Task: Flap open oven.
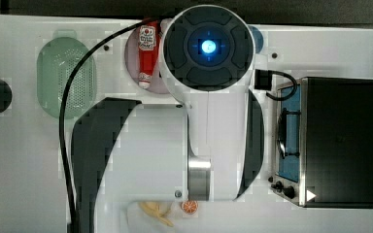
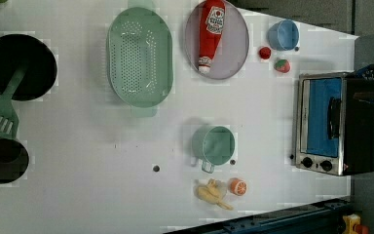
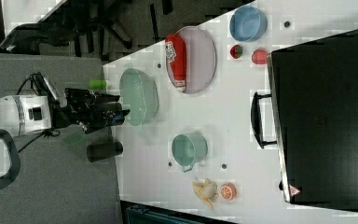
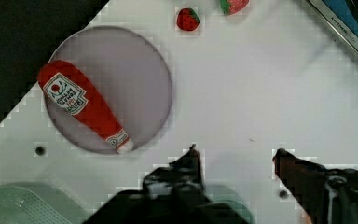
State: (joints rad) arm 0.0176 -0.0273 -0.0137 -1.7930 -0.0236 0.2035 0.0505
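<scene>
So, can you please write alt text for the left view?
A black toaster oven with a closed blue glass door sits at the left view's right on a white table, with a green colander, a red ketchup bottle on a plate and a green cup.

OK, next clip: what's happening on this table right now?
A single robot arm hangs above a white table with its gripper open and empty, over bare table near the grey plate holding a ketchup bottle. The oven stands at the left view's right, its glass door shut and its handle untouched. Nothing is being held yet; the gripper is well short of the oven.
</scene>
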